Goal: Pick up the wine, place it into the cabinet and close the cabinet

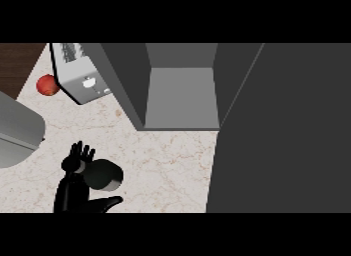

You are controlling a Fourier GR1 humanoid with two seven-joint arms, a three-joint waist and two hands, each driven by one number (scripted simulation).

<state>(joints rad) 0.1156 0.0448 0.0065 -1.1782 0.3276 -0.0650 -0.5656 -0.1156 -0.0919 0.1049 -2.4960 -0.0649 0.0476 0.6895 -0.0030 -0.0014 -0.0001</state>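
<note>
The wine bottle (105, 175) is seen from above as a dark round shape with a grey rim, standing on the speckled counter at the lower left. My left hand (73, 186) is right beside it on its left, fingers (79, 155) straight and pointing up, thumb (105, 202) sticking out to the right below the bottle. The fingers do not curl round the bottle. The cabinet (179, 97) stands open at the top centre, its grey inside bare. Its dark door (289, 135) fills the right side. My right hand does not show.
A silver toaster (82, 75) sits at the top left with a red apple (48, 84) beside it. A large grey rounded object (8, 130) lies at the left edge. Bare counter (170, 160) lies between the bottle and the cabinet.
</note>
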